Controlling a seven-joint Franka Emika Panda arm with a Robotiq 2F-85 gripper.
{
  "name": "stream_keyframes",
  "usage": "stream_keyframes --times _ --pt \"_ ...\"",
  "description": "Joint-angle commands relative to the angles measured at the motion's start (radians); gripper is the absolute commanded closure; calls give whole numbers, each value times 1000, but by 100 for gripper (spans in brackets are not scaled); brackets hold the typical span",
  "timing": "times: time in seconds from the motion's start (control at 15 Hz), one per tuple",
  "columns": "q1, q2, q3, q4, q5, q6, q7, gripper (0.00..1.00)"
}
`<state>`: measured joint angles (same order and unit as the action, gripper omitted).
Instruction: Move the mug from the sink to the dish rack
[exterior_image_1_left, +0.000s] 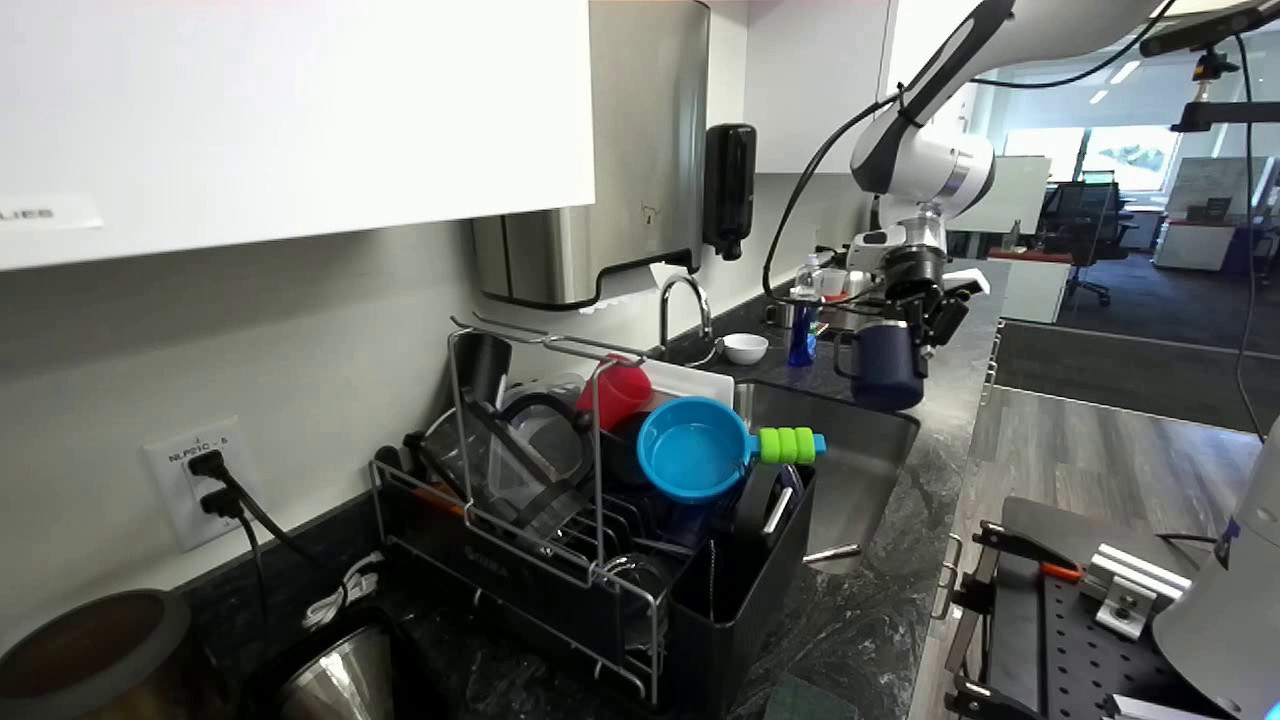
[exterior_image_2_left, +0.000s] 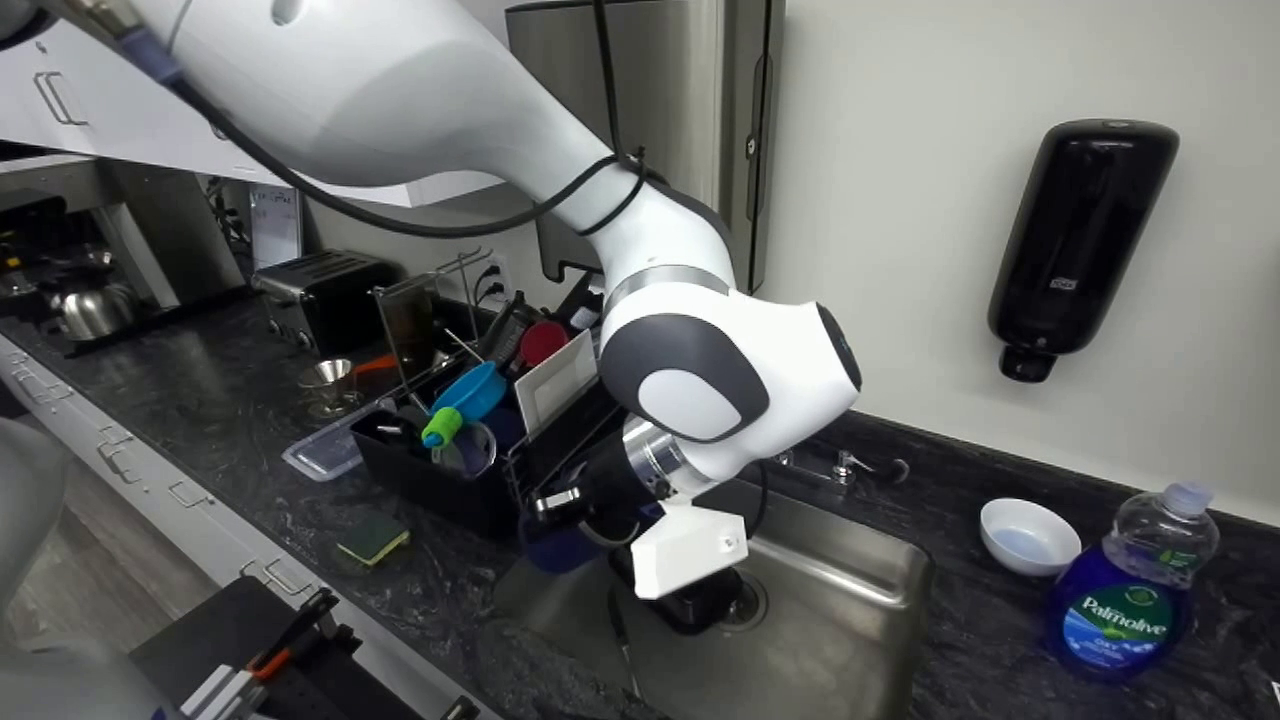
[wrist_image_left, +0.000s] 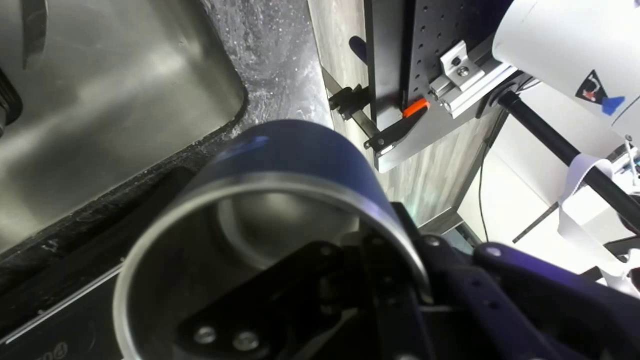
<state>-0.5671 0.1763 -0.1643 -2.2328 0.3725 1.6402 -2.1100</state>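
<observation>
Pincer (wrist_image_left: 385, 240) clenched on the rim of the mug (exterior_image_1_left: 885, 368), I hold it just beneath, up clear of the sink (wrist_image_left: 150, 100). Lifting out looks done; what remains, I judge, is settling it into the dish rack (exterior_image_1_left: 540, 590), lower and to one side of my pincer.

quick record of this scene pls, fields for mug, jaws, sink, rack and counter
mug: navy, in the air, not racked yet
jaws: shut on the mug's rim
sink: black object inside, partly hidden
dish rack: green-handled blue pan, red cup, among other items
counter: sponge, white bowl, Palmolive bottle
remaining: set the mug in the rack
</observation>
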Motion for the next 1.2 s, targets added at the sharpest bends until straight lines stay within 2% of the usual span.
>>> stream_keyframes --times 0.0,0.07,0.27,1.13 --pt "76 -42 -59 -55 4 52 6 98" --pt "80 -12 -75 -18 5 4 -3 94" --pt "100 -13 -83 -30 4 23 0 94" --pt "101 -14 -87 -30 4 24 0 94"
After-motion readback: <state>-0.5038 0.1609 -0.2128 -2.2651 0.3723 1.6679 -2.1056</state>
